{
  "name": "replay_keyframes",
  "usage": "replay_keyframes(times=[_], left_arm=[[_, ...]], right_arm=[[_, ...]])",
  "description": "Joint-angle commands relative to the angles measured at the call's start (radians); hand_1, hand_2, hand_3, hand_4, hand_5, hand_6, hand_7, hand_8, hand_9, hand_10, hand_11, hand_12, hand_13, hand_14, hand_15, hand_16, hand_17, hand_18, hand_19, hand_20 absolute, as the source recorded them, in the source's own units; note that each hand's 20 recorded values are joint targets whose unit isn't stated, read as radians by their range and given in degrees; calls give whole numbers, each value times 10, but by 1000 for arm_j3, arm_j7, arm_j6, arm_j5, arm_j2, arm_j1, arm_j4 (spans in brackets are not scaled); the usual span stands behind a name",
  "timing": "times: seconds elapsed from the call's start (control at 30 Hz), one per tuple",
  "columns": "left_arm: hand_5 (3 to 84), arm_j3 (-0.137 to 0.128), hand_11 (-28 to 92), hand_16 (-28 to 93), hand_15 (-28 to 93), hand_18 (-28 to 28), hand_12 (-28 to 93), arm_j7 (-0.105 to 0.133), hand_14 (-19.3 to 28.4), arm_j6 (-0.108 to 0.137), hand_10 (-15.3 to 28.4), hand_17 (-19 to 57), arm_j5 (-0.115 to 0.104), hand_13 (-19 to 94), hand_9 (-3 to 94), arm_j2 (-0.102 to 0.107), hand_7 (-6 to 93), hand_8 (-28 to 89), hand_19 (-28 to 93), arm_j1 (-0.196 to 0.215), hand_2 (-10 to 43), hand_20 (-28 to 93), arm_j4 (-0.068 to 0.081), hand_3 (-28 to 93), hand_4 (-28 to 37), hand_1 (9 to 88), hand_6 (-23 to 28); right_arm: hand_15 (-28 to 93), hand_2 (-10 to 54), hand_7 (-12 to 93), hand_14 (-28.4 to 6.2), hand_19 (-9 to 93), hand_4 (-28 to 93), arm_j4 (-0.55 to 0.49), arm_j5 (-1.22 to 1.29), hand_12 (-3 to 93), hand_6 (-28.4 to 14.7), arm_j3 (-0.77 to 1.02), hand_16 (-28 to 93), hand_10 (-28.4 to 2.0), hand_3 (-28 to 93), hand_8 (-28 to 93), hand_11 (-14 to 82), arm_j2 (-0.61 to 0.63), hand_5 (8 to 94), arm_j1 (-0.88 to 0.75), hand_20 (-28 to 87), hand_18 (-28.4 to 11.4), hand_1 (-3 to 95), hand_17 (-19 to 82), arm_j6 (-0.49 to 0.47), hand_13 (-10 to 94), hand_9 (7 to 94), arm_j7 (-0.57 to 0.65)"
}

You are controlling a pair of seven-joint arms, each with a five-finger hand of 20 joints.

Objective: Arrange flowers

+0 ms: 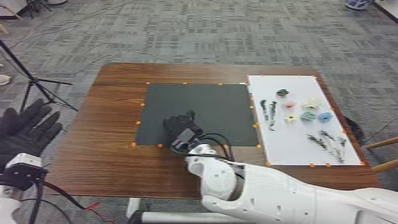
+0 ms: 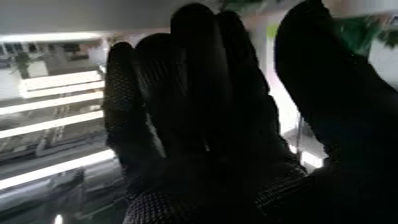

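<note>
OK, 1 brown table (image 1: 102,125) w/ 1 black mat (image 1: 178,97) & 1 white sheet (image 1: 289,150) just R of it. 2 robot hands: L hand (image 1: 28,131) off table's L side, fingers straight, spread wide; R hand (image 1: 180,123) over mat, fingers bent, thumb apart. R wrist view adds bright strips (image 2: 60,103) & green foliage (image 2: 360,32). On sheet: sprigs (image 1: 327,141), no. unclear, 2 dk stems (image 1: 272,115), 6 blooms (image 1: 311,104).

The right arm (image 1: 275,187) is made of smooth, round white parts, and black cables (image 1: 216,136) are looped near its wrist. The left arm (image 1: 8,206) is white too, with a white block (image 1: 26,159) and a black cable (image 1: 64,192). The left hand (image 1: 27,132) and right hand (image 1: 180,121) are covered in black cloth, woven with tiny bumps on the right.
</note>
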Motion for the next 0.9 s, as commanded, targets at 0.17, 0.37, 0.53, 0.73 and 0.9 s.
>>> replay_keyframes(times=[0.17,0.37,0.53,0.73,0.9], left_arm=[[384,8,101,14,165,111,139,-6,140,6,127,-29,-10,210,311,4,71,-62,139,5,122,114,0,675,-266,273,78],[384,9,102,13,169,111,139,-6,141,9,127,-29,-10,210,312,-4,70,-61,141,13,124,114,-4,674,-264,273,78],[384,-2,103,12,170,111,140,-1,140,9,128,-29,-10,210,313,-16,71,-61,143,27,124,113,-11,674,-264,273,78],[389,-30,109,13,178,110,143,10,140,10,128,-28,-10,214,316,-32,76,-61,143,47,122,113,-22,680,-267,271,77],[389,-62,110,10,176,109,143,20,135,10,125,-27,-13,215,317,-36,77,-63,142,64,119,112,-29,688,-272,268,75]], right_arm=[[649,-95,365,-166,724,-283,-35,165,182,-64,80,271,-166,777,-130,231,-31,591,-30,243,-277,430,230,-7,598,726,-17],[649,-95,360,-167,722,-283,-45,132,181,-66,97,277,-167,785,-126,232,-27,587,-37,244,-276,428,226,-17,597,723,11],[665,-95,354,-177,725,-283,-168,138,193,-76,253,285,-177,784,-124,251,25,585,-129,247,-280,417,222,-65,588,719,-11],[676,-95,333,-184,725,-283,-287,137,201,-83,511,283,-191,781,-115,260,115,580,-283,251,-283,402,215,-30,579,706,-2],[688,-95,250,-198,719,-283,-344,139,193,-96,754,279,-208,776,-103,240,208,570,-433,259,-284,392,203,-106,558,672,41]])
